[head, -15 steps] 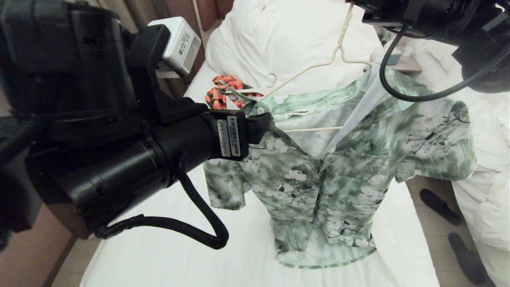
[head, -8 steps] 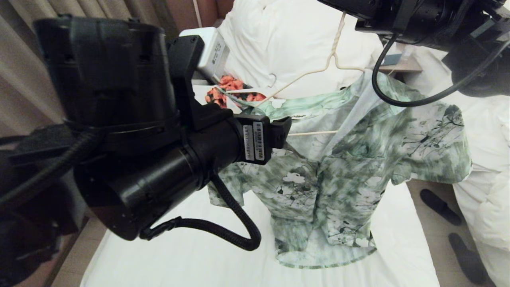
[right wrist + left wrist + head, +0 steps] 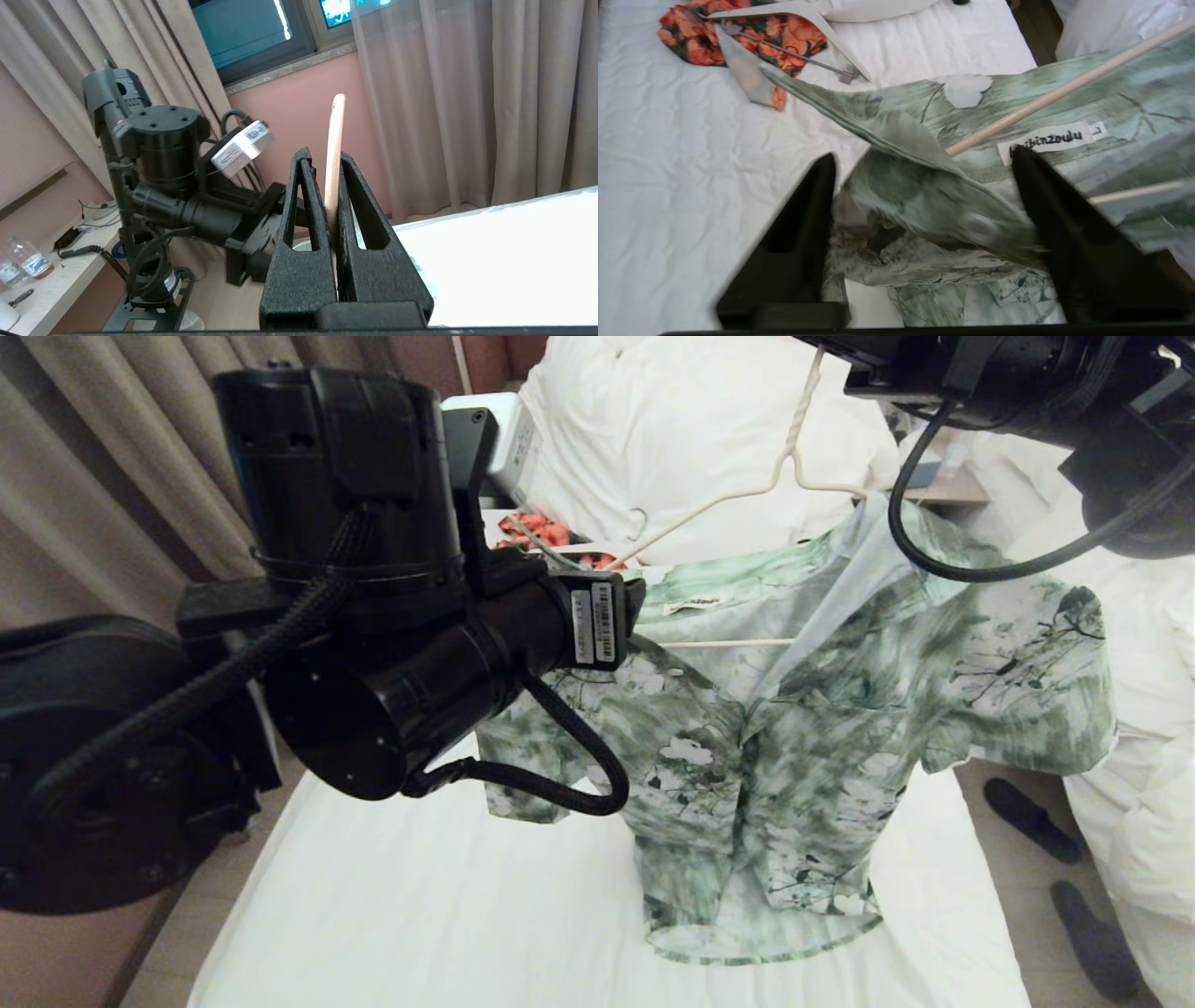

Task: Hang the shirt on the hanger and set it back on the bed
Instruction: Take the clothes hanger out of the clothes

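shirt [image 3: 794, 728] hangs on the hanger [image 3: 747, 641] above the bed [image 3: 448, 915], hem touching the sheet. right gripper [image 3: 332, 186] above it, clamped on hanger's hook. left gripper [image 3: 924, 186] at shirt's collar/shoulder, fingers wide apart w/ fabric between, not pinched.

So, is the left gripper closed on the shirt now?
No, the left gripper has its fingers apart, on either side of the shirt shoulder.

— What does the right gripper [image 3: 332, 186] hold?
— The hanger [image 3: 334, 154], pinched between its closed fingers.
— Beyond it?
— The left arm [image 3: 187, 205], beige curtains [image 3: 467, 93], a window [image 3: 261, 32].
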Motion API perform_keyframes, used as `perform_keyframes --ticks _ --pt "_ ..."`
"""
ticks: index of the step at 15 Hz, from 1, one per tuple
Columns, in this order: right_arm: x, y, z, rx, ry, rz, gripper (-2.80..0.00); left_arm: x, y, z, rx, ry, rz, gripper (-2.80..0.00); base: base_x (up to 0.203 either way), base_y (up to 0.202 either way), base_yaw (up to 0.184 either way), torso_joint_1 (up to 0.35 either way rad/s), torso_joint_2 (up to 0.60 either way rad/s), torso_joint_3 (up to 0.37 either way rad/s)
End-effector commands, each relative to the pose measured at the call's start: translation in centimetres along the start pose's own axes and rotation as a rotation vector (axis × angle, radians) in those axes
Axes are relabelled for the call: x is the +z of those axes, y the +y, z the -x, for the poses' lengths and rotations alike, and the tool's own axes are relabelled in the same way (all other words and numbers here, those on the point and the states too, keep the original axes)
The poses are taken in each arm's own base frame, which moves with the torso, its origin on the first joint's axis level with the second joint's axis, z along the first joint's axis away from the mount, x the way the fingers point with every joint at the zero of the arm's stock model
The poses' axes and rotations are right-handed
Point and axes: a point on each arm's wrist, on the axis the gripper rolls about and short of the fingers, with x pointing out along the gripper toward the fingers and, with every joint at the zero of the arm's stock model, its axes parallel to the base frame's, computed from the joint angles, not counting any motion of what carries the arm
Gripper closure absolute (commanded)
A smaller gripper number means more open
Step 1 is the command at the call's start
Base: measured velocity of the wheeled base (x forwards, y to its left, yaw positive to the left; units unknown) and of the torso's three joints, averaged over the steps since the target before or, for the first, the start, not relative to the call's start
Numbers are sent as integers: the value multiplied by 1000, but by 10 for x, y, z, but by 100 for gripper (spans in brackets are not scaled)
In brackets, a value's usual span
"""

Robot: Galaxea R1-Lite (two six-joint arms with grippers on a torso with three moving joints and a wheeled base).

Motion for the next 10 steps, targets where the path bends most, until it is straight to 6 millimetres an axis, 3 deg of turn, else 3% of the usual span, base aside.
perform_keyframes --ticks 1,7,10 --pt "5 4 1 8 -1 10 0 6 4 5 14 -20 13 0 0 0 0 0 0 0" --pt "13 20 5 7 0 8 0 18 14 23 25 -57 46 0 0 0 0 0 0 0" --pt "24 32 7 13 -8 28 0 4 16 22 35 -24 31 0 0 0 0 0 0 0"
